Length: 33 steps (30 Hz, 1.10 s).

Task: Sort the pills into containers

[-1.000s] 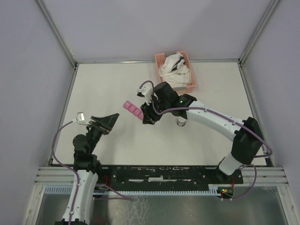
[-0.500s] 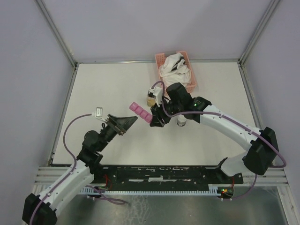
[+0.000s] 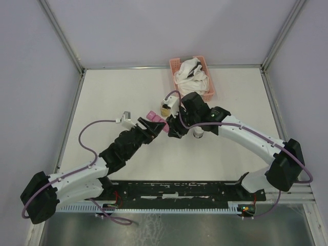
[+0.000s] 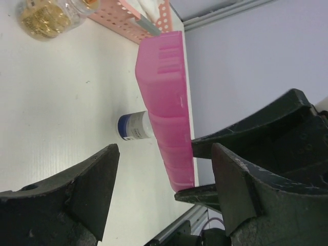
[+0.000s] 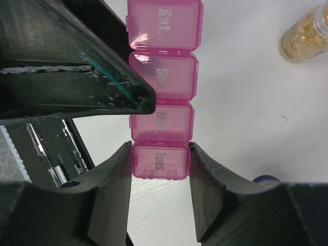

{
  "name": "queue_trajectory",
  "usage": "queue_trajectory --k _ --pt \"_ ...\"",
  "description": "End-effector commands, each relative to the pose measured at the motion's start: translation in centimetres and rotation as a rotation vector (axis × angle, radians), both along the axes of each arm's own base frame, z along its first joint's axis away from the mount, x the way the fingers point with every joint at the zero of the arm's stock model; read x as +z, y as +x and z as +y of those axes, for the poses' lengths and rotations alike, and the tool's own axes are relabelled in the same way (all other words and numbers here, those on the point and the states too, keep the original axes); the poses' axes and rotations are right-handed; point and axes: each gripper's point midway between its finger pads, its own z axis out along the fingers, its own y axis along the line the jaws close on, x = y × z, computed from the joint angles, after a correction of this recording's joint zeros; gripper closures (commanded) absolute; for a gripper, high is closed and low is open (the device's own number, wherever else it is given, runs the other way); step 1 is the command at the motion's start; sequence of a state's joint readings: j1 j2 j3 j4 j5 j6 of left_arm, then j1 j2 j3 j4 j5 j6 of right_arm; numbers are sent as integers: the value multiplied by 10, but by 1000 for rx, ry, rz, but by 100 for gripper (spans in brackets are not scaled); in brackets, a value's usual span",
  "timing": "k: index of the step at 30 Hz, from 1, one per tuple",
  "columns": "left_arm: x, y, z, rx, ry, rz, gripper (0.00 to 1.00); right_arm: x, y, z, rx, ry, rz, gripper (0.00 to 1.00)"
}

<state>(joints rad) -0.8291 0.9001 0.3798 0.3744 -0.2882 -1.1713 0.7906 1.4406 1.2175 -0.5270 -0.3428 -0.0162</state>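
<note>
Currently my right gripper (image 5: 160,160) is clamped on the pink pill-box strip (image 5: 163,82), one finger on each side of the end compartment marked "Tues."; beyond my fingers the row runs on through "Mon.", "Sun." and "Sat.", all lids down. I hold the strip over the middle of the white table (image 3: 128,92), and from the left wrist camera it looks raised above the surface and turned on edge. My left gripper (image 4: 165,159) comes at the strip from its long side with the jaws spread apart; the strip lies in the gap between the two fingers, and I see neither finger pressing on it. In the right wrist view one left finger lies across the side of the "Sun." compartment. A glass bottle of golden pills (image 4: 46,15) stands on the table just beyond the strip, a small white bottle with a blue label (image 4: 134,126) stands near it, and a pink basket (image 3: 177,64) of white cloths sits at the far edge.
</note>
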Motion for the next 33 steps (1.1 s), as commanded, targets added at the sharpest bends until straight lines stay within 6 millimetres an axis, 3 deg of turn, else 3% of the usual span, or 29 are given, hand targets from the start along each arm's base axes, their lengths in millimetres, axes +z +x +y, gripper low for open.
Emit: queue_trajectory --k 1,7,15,33 --pt "17 18 5 125 -32 -12 22 13 1 4 18 5 -79 77" --pt "16 25 8 184 -72 -1 31 10 -3 8 36 -20 -101 77" --pt "14 21 -2 158 -116 10 42 7 -6 11 49 -28 -101 77" --pt "12 15 3 166 -142 10 56 8 -14 15 72 -7 -74 76"
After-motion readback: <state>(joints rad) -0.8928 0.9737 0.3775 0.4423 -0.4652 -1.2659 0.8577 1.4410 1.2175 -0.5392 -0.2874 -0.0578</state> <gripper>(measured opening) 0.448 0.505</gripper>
